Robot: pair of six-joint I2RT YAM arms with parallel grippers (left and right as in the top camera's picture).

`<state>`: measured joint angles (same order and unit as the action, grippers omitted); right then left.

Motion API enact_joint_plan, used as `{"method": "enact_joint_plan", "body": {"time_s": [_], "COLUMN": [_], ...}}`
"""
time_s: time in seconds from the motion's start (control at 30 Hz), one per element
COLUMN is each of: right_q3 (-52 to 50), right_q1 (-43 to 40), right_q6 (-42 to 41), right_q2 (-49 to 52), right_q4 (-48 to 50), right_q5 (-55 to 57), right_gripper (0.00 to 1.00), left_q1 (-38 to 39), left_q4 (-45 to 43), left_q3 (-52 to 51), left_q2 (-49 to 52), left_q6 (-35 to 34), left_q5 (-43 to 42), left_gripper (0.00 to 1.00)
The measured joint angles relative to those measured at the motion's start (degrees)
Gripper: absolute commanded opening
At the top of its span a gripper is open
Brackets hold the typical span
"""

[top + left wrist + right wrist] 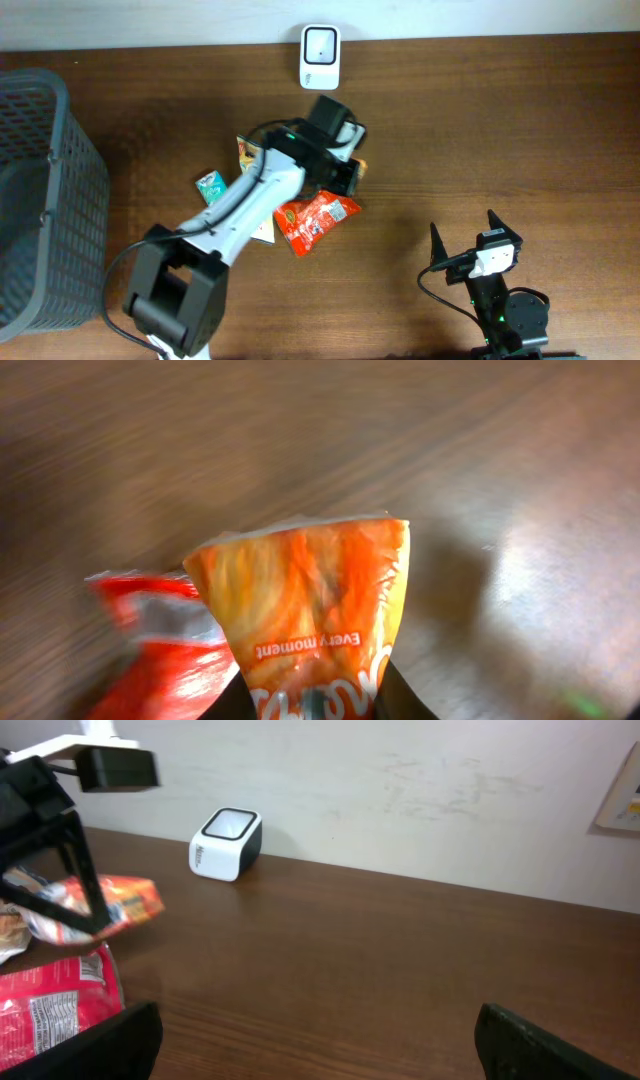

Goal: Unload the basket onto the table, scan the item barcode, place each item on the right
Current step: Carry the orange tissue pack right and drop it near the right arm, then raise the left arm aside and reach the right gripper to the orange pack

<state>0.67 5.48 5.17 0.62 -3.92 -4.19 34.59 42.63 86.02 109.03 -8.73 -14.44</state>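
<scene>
An orange crinkled plastic snack packet [310, 600] is gripped at its lower edge by the left gripper [347, 176], whose fingers are closed on it. In the right wrist view the packet is seen held clear of the brown wooden counter [500, 120], above and just at 12 o'clock of a red foil snack bag [315, 220] that lies flat on the wood. A white box-shaped barcode scanner [320, 57] stands at the 12 o'clock edge of the counter against the wall, apart from the held packet and roughly at 12 o'clock from it. Its glass window appears to be tilted up and out over the counter. A small teal packet [210, 185] lies at 9 o'clock of the red bag, and a dark grey mesh basket [40, 120] occupies the 9 o'clock end. The right gripper [463, 224] is parked at 5 o'clock with its fingers spread wide and nothing between them. The pick is judged done, and the step in hand is judged to be the setting down of the packet on the open counter. No barcode can be made out on the held packet, so the face that carries it cannot be told. The next move would call for the packet to be lowered to the counter at 3 o'clock of the red bag and let go, with the soft film kept flat enough to be read.
</scene>
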Motion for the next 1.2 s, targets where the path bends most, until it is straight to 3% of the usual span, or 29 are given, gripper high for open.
{"method": "enact_joint_plan", "body": {"time_s": [0.13,0.27,0.53,0.73,0.9,1.07,1.2], "right_q3": [0.00,0.00,0.00,0.00,-0.02,2.67,12.15], "right_q1": [0.00,0.00,0.00,0.00,0.00,0.00,0.00], "right_q6": [0.00,0.00,0.00,0.00,-1.29,-4.07,-4.90], "right_q2": [0.00,0.00,0.00,0.00,0.00,2.51,11.54], "right_q4": [0.00,0.00,0.02,0.74,4.24,-0.42,-8.44], "right_q5": [0.00,0.00,0.00,-0.35,-7.63,-11.19,-12.57], "right_gripper": [0.99,0.99,0.99,0.99,0.99,0.99,0.99], "left_q1": [4.44,5.70,-1.90,-16.35,-28.50,-31.93,-32.87], "left_q4": [-1.55,-1.57,2.75,3.39,3.43,4.76,4.94], "left_q3": [0.00,0.00,4.92,12.24,13.55,13.53,13.53], "left_q2": [0.66,2.01,1.62,-6.99,-11.06,-10.78,-10.78], "left_q6": [0.48,0.57,0.61,0.61,0.59,0.61,4.74], "left_q5": [-0.04,0.00,0.87,1.66,2.73,2.89,3.19], "left_gripper": [0.77,0.93,1.00,0.99,0.99,0.99,0.99]}}
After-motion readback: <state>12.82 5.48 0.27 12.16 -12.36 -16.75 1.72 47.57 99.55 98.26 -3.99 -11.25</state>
